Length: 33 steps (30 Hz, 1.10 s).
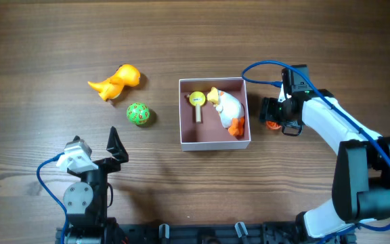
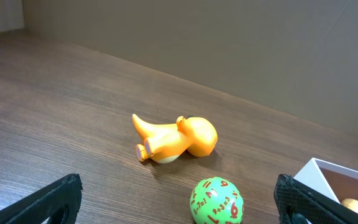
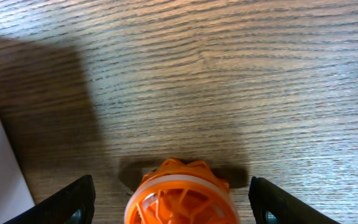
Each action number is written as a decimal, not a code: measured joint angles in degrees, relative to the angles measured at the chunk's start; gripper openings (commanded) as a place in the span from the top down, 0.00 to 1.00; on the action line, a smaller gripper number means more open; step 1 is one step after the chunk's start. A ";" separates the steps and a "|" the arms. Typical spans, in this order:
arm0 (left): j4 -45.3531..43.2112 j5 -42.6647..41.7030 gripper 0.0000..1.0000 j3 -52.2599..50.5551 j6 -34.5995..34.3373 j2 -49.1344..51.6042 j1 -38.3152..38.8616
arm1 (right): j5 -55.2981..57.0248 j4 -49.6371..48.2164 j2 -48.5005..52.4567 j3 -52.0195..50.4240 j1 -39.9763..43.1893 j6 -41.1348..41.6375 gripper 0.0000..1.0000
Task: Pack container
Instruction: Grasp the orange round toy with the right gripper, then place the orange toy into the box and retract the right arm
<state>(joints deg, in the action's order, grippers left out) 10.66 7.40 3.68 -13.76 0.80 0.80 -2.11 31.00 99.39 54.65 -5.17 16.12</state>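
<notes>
The container (image 1: pixel 215 143), a white-walled box with a pink inside, sits at mid-table. It holds a yellow stick toy (image 1: pixel 198 102) and a white-and-orange duck toy (image 1: pixel 227 108). Its corner shows in the left wrist view (image 2: pixel 328 177). An orange lattice ball (image 1: pixel 272 124) lies on the table right of the box. My right gripper (image 1: pixel 276 118) is open around this ball (image 3: pixel 182 196), with gaps on both sides of it (image 3: pixel 173 208). My left gripper (image 1: pixel 95 146) is open and empty (image 2: pixel 176 210), near the front left edge.
An orange dinosaur toy (image 1: pixel 117 81) lies on its side left of the box, also seen in the left wrist view (image 2: pixel 176 138). A green number ball (image 1: pixel 138 114) lies just in front of it, ahead of my left fingers (image 2: pixel 216 200).
</notes>
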 measured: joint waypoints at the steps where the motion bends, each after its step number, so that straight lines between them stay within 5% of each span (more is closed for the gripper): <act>1: 0.00 0.00 0.00 0.00 0.00 0.00 0.00 | 0.31 0.07 0.00 0.00 0.00 0.00 0.24; 6: 0.00 0.00 0.00 0.00 0.00 0.00 0.00 | 1.09 1.97 0.00 0.00 0.00 -0.70 0.43; 15: 0.00 0.00 0.00 0.00 0.00 0.00 0.00 | 1.11 2.73 0.00 0.00 0.00 -1.03 0.53; 33: 0.00 0.00 0.00 0.00 0.00 0.00 0.00 | 2.82 20.70 -4.94 17.49 -0.57 -1.33 0.54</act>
<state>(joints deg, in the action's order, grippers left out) 10.66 7.40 3.68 -13.76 0.80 0.80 0.71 51.70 94.45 72.14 -5.74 14.79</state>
